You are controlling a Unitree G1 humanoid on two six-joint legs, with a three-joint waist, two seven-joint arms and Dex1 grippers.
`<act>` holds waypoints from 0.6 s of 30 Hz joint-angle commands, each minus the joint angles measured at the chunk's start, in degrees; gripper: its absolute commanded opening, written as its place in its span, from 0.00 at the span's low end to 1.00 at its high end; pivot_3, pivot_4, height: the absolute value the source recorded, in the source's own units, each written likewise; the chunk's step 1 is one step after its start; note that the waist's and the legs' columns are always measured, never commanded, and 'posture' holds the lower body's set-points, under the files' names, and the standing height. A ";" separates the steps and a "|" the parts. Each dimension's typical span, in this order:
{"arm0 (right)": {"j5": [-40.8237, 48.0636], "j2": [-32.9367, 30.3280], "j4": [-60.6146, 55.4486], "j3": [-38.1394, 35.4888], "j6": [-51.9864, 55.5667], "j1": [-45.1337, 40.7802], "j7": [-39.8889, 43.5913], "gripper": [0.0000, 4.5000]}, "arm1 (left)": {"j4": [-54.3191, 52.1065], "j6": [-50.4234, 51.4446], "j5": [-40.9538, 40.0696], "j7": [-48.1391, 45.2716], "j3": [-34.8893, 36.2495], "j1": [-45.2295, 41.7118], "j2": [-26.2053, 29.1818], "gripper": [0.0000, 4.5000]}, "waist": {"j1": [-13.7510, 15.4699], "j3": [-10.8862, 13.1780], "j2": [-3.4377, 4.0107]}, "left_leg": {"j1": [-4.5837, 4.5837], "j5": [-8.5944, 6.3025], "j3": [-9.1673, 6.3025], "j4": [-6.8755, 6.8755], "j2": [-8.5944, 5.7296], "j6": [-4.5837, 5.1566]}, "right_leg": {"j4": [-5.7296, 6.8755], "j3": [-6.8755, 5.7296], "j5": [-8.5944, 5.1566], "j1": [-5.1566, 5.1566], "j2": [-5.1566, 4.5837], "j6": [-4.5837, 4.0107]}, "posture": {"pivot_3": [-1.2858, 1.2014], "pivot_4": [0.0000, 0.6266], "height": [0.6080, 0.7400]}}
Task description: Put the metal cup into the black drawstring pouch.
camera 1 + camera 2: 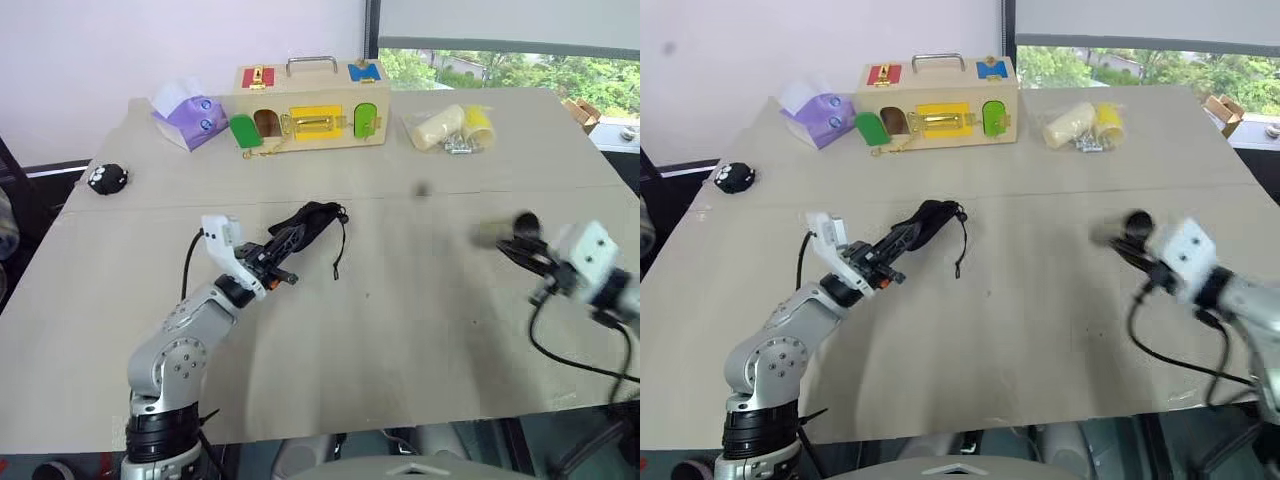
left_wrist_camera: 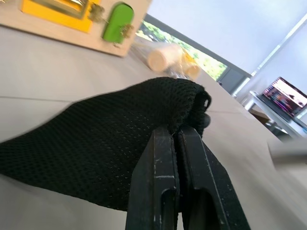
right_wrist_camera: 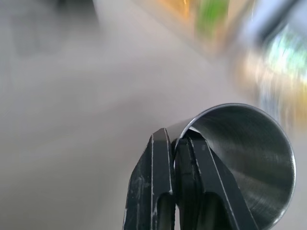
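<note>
Step in hand: carrying. Your right end effector [image 3: 178,143], right of frame, pinches the metal cup [image 3: 249,158] by its rim. Your left end effector [image 2: 176,139] clamps the black drawstring pouch [image 1: 305,222] at centre frame. Next, judged: you need the pouch mouth opened, the cup aligned.

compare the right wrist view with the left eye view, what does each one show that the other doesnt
Right wrist view alone: the right gripper's fingers pinch the metal cup's rim, one inside, one outside, and its shiny hollow interior faces the camera.

Left eye view alone: the left gripper shut on the black drawstring pouch, the wooden latch box, the bagged items, the purple tissue pack and the small black toy.

Both: the cup, the right gripper and the table.
</note>
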 commanded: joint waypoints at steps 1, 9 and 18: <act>8.75 10.16 -7.68 5.89 8.26 -8.14 -10.42 0.01 | -2.32 -0.38 -1.11 -0.33 0.28 -0.63 0.50 0.00 | -0.18 0.02 -0.07 | 0.01 0.01 -0.05 -0.02 0.01 -0.01 | 0.01 -0.04 0.00 0.00 0.01 -0.01 | 0.52 0.24 1.00; 10.28 21.40 -8.98 17.69 12.54 -11.57 -15.84 0.01 | -4.25 0.13 -1.16 0.61 -0.41 -1.22 0.03 0.00 | -0.15 0.01 -0.10 | -0.08 0.02 -0.14 -0.03 -0.21 -0.03 | -0.13 -0.10 0.05 -0.08 -0.11 -0.06 | 0.52 0.24 1.00; 4.92 26.72 -1.21 26.46 7.48 -12.74 -14.37 0.01 | -6.05 0.69 -1.84 2.73 -2.20 -0.86 -1.75 0.00 | -0.41 0.01 -0.09 | 0.07 0.03 -0.14 -0.11 -0.19 -0.05 | 0.25 -0.09 0.04 -0.10 -0.08 -0.07 | 0.52 0.24 1.00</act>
